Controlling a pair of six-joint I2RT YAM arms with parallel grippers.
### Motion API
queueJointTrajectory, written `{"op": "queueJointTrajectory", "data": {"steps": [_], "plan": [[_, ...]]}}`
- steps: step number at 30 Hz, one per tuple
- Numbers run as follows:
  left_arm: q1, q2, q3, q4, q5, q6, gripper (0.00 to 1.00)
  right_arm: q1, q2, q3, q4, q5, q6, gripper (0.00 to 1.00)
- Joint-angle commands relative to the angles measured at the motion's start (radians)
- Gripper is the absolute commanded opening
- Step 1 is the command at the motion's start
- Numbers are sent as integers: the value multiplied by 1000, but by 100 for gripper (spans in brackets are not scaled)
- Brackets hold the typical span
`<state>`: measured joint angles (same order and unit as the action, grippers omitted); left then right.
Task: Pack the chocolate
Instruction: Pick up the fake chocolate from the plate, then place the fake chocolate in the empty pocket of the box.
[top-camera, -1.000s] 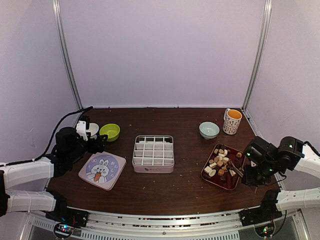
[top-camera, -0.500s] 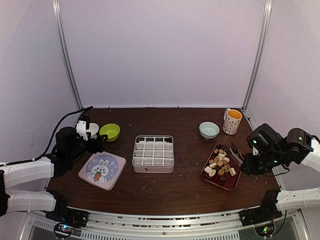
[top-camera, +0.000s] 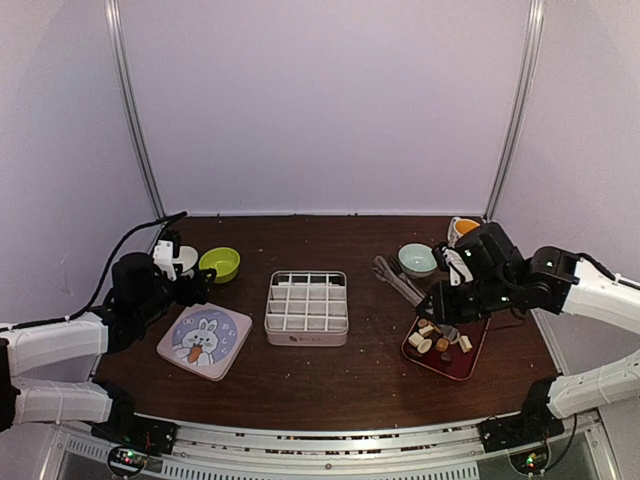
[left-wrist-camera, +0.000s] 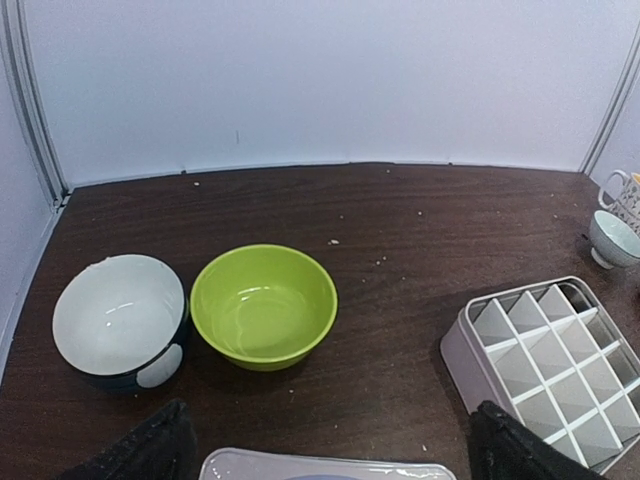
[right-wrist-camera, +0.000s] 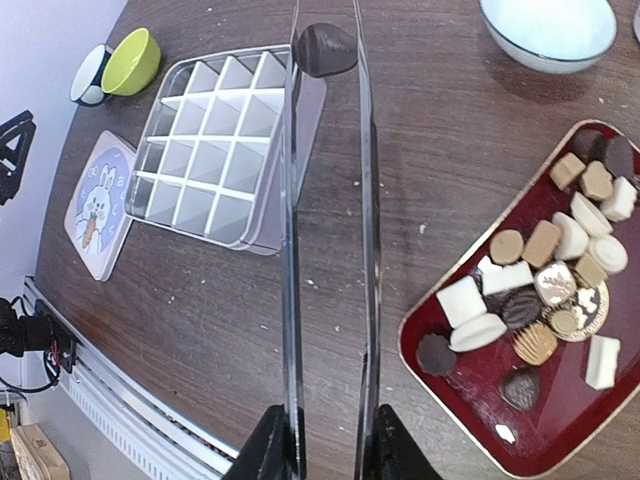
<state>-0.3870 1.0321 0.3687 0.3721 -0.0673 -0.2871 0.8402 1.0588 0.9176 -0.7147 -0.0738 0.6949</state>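
Several chocolate pieces (top-camera: 438, 334) in cream, tan and dark brown lie in a red tray (top-camera: 471, 361) at the right; they also show in the right wrist view (right-wrist-camera: 545, 270). My right gripper (top-camera: 382, 266) holds long thin tongs shut on one dark brown chocolate (right-wrist-camera: 325, 48), held above the table just right of the white grid box (top-camera: 307, 305), near its far right corner (right-wrist-camera: 225, 140). My left gripper (top-camera: 190, 286) is open and empty at the far left, above the edge of the bunny lid (left-wrist-camera: 330, 466).
A green bowl (top-camera: 219, 264) and a white bowl (top-camera: 183, 260) stand at the back left. The bunny lid (top-camera: 204, 340) lies left of the box. A pale blue bowl (top-camera: 418, 259) and a mug (top-camera: 462, 228) stand at the back right, by my right arm.
My right arm has swung left from the red tray towards the grid box, carrying a dark chocolate in the tongs. The left arm has not moved.
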Motion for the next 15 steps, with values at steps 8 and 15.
{"op": "queueJointTrajectory", "data": {"steps": [8,15], "plan": [[4,-62,-50,90,-77,-193,98,34,206,108,331,-69,-66,24],[4,-85,-46,73,-155,-447,98,71,312,159,378,-36,-77,23]]}}
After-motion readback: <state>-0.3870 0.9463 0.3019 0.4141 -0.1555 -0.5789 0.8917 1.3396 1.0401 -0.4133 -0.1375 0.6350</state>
